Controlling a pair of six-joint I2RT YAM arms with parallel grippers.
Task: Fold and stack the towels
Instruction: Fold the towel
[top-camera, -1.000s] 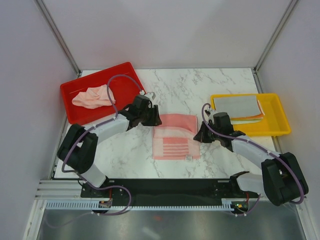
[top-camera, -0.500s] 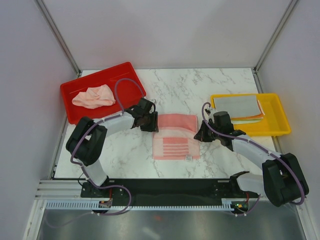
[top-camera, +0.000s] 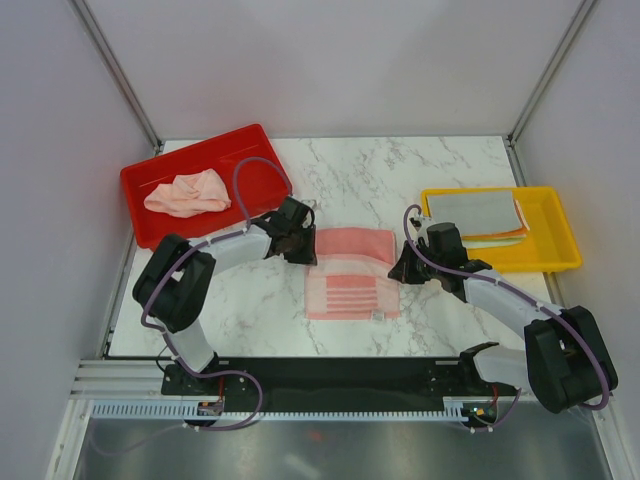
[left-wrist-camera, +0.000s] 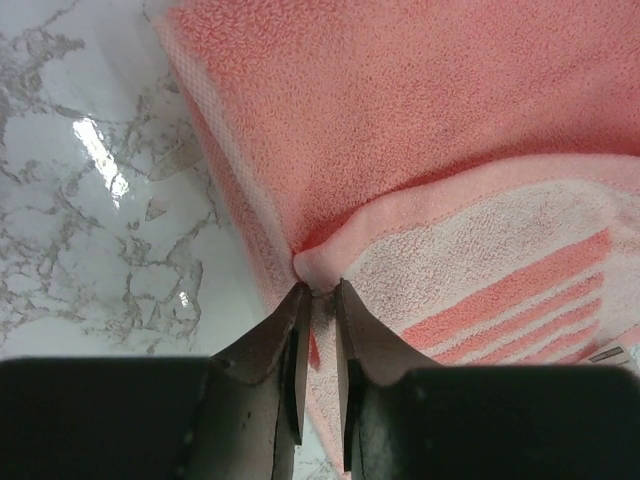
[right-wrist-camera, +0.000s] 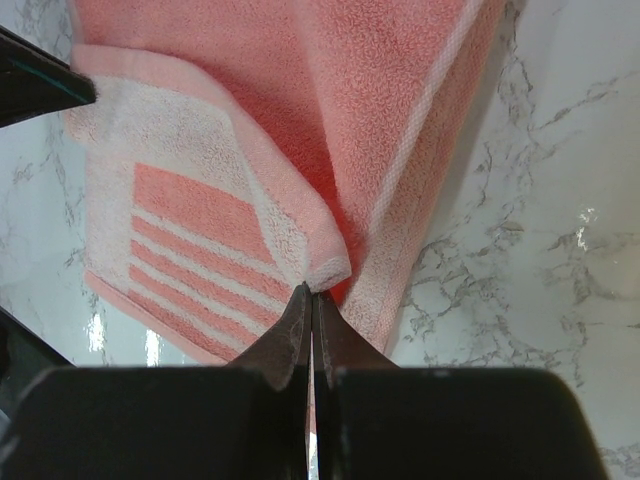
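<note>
A pink towel (top-camera: 350, 270) with a white striped flap folded over it lies flat at the middle of the table. My left gripper (top-camera: 305, 247) is down at its left edge. In the left wrist view the jaws of that gripper (left-wrist-camera: 318, 292) are drawn in narrow on the raised fold corner of the towel (left-wrist-camera: 420, 130). My right gripper (top-camera: 398, 268) sits at the right edge. The right wrist view shows this gripper (right-wrist-camera: 313, 292) shut, pinching the lifted flap corner of the towel (right-wrist-camera: 250, 100). A crumpled peach-pink towel (top-camera: 185, 193) lies in the red tray.
The red tray (top-camera: 135, 180) stands at the back left. At the right, a yellow tray (top-camera: 560, 235) holds a stack of folded towels (top-camera: 475, 212) with a grey one on top. Bare marble surrounds the pink towel.
My left gripper has come down and in to the towel's left edge, and its jaws have narrowed onto the fold corner. The right arm has stayed still.
</note>
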